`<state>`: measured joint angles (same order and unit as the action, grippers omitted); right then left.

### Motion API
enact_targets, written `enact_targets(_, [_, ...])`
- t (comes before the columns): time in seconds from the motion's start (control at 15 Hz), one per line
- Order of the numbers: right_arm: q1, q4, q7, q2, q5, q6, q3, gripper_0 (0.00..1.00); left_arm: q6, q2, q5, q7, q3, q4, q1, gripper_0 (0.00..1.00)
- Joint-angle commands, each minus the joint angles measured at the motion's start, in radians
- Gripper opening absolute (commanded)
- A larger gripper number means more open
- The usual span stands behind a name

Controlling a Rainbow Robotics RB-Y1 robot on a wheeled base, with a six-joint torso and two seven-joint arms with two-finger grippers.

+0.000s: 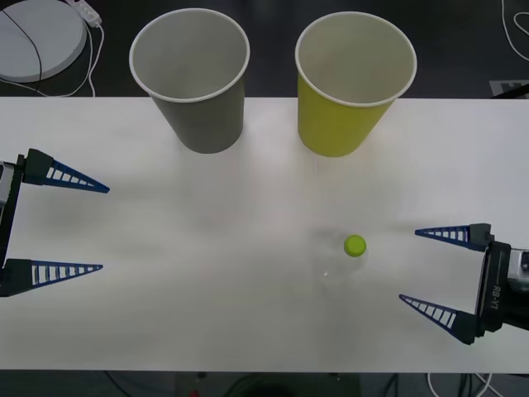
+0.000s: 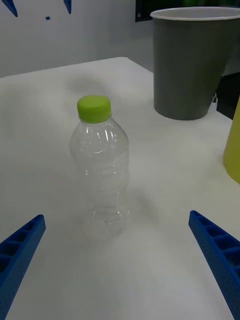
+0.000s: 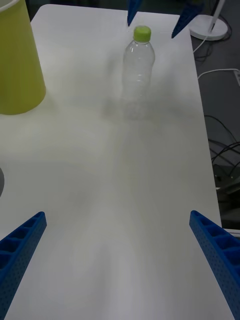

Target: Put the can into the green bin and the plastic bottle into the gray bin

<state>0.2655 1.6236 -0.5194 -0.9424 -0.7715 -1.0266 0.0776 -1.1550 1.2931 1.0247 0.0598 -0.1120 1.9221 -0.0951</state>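
While the plastic bottle [image 1: 345,258] stands upright on the white worktop [image 1: 207,248], near the right claw [image 1: 436,270], that claw sits released with its fingers spread wide and pointed at it. I judge the bottle step is in hand: the claw needs to slide forward until both fingers flank the ribbed body, then close gently. The gray bin [image 1: 194,78] and green bin [image 1: 351,83] wait at the far edge, both looking empty. The left claw [image 1: 78,225] idles at the left edge, likewise released. No can is anywhere I can see. From above, the clear body almost vanishes; the cap is what marks it.
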Motion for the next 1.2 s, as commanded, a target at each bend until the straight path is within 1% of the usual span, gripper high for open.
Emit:
enact_targets(0.07, [-0.025,-0.002,-0.005,0.024,0.0,0.016,0.033,1.0,0.0,0.0,0.0,0.0,0.0,0.0,0.0,1.0])
enact_targets(0.27, [-0.063,-0.002,-0.007,0.036,0.001,0.056,0.093,1.0,0.0,0.0,0.0,0.0,0.0,0.0,0.0,1.0])
enact_targets(0.6, [-0.1,-0.002,-0.001,0.059,-0.009,0.089,0.13,1.0,0.0,0.0,0.0,0.0,0.0,0.0,0.0,1.0])
enact_targets(1.2, [-0.18,-0.002,-0.005,0.082,-0.009,0.155,0.237,1.0,0.0,0.0,0.0,0.0,0.0,0.0,0.0,1.0])
